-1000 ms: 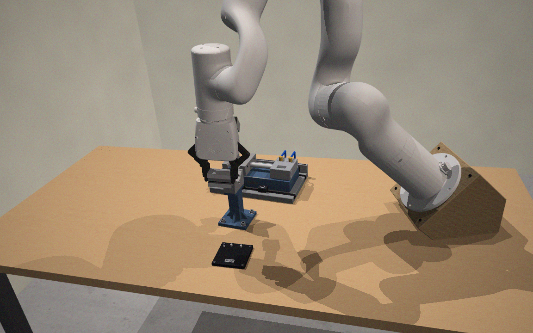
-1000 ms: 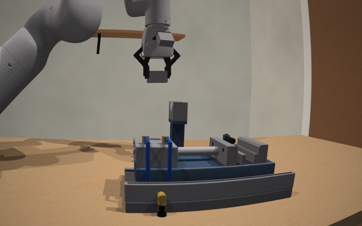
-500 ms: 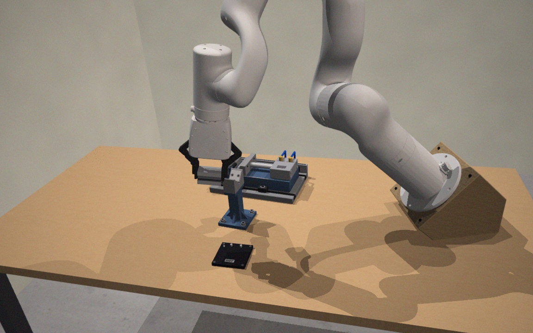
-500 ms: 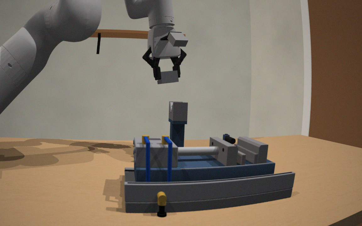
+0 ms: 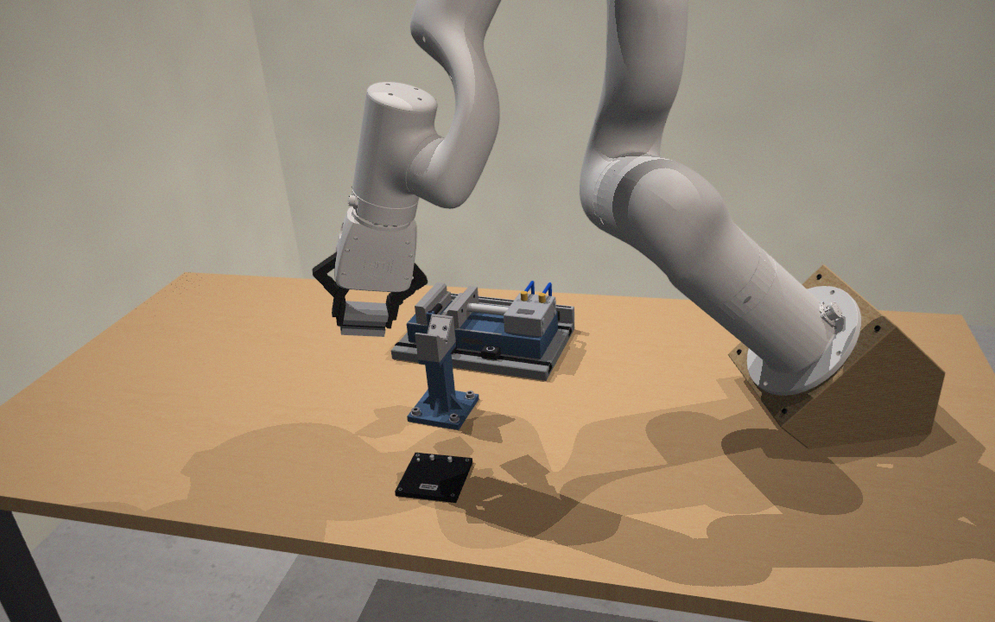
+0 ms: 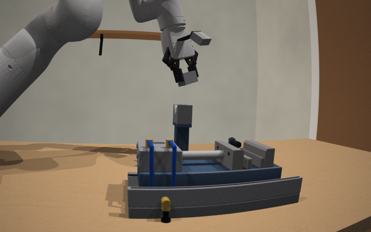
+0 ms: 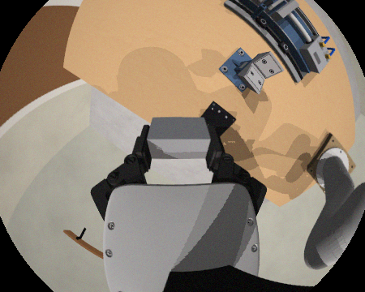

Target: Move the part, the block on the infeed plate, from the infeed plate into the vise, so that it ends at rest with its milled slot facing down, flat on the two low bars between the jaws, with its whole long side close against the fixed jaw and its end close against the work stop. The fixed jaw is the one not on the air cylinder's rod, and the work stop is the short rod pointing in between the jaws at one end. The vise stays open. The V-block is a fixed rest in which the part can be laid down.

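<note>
Wooden table [image 5: 176,402] and grey walls frame the arm carrying the part [image 6: 189,77] high in the air.

The gripper [image 6: 185,75] is clamped on the part, tilted, well above the V-block [image 6: 182,114]. The vise [image 6: 210,173] lies below and nearer the exterior camera, its jaw gap slightly right of the part. The infeed plate [image 5: 434,477] carries no block; the slot's facing cannot be told.

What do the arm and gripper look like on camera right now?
The arm is smooth off-white with rounded joints and no visible cables. The gripper has a light grey body, small dark screws, black linkages and black fingers. A grey box sits at the wrist.
</note>
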Tool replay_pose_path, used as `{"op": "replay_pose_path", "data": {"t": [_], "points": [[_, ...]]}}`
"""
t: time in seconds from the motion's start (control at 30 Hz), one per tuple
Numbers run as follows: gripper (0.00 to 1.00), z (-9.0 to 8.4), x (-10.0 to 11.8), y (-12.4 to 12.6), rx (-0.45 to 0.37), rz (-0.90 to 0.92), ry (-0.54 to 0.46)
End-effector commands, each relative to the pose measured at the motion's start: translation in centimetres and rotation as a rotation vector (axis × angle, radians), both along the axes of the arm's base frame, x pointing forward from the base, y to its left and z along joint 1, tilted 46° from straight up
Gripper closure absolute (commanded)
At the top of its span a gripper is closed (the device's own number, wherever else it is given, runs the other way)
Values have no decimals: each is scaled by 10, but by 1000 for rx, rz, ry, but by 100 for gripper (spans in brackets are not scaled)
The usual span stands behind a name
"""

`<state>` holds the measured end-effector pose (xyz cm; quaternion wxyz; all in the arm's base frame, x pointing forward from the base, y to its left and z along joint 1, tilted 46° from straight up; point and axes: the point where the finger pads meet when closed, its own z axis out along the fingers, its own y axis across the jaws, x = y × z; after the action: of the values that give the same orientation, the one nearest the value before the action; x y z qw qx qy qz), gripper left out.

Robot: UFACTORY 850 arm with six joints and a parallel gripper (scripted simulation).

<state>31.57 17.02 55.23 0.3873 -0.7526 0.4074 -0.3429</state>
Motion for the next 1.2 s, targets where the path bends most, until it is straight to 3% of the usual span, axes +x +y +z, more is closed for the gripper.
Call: {"op": "replay_pose_path", "data": {"t": [0.0, 0.2, 0.3, 0.7, 0.83, 1.17], "points": [[100, 16, 15, -6, -105, 64, -118], [100, 28, 26, -12, -227, 122, -223], [100, 28, 26, -12, -228, 122, -224], [100, 48, 42, -22, -522, 257, -422], [100, 49, 43, -23, -555, 273, -441], [100, 53, 49, -30, -823, 404, -568]]}}
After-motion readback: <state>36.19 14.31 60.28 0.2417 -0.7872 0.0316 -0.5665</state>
